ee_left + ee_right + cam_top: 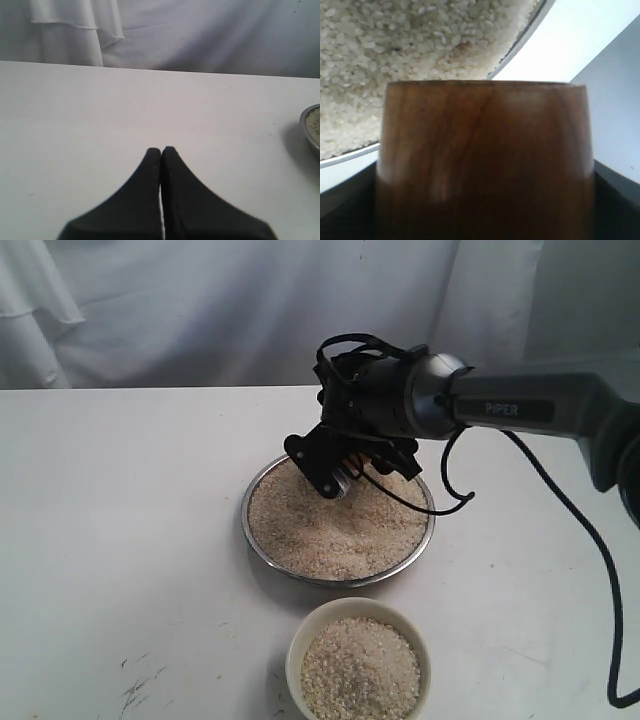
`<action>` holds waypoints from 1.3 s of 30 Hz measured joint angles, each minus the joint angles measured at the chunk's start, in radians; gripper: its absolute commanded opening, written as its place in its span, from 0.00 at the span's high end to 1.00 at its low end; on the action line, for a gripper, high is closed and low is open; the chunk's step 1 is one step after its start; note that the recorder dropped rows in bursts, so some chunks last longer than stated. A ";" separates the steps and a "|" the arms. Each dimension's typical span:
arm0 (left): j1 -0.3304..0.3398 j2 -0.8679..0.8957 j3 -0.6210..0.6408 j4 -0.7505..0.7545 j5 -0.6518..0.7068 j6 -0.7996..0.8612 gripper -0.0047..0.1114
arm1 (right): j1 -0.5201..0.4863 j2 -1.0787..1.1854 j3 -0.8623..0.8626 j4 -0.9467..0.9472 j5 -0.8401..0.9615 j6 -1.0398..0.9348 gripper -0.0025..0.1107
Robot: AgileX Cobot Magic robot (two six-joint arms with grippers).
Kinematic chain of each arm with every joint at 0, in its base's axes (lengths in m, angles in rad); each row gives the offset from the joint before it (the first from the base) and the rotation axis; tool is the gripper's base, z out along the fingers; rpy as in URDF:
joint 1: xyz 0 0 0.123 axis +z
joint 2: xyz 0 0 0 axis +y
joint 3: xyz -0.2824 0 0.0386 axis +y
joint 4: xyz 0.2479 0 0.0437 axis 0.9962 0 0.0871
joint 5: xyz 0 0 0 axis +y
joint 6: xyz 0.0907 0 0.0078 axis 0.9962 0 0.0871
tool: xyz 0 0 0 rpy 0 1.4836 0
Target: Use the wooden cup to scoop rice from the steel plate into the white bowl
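Observation:
The steel plate (246,527) sits mid-table, heaped with rice (335,530). My right gripper (330,475) hangs tilted over the plate's far side, just above the grains. It is shut on the wooden cup (485,150), which fills the right wrist view with the rice (395,45) and plate rim (350,156) beyond its mouth. In the exterior view the cup is hidden by the gripper. The white bowl (294,652) stands in front of the plate, holding rice (360,670). My left gripper (161,150) is shut on nothing over bare table, with the plate's edge (311,131) off to one side.
The white table (120,540) has a few dark scuff marks (135,690) near its front left. A white curtain (200,310) hangs behind. The right arm's black cable (590,540) trails down over the table's right side.

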 measured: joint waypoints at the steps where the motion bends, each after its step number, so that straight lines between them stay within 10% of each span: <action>1: 0.000 0.000 0.000 0.000 0.000 0.000 0.96 | 0.000 0.002 -0.007 0.000 0.002 0.000 0.98; 39: 0.000 0.000 0.000 0.000 0.000 0.000 0.96 | 0.047 0.093 -0.027 0.029 0.033 0.001 0.98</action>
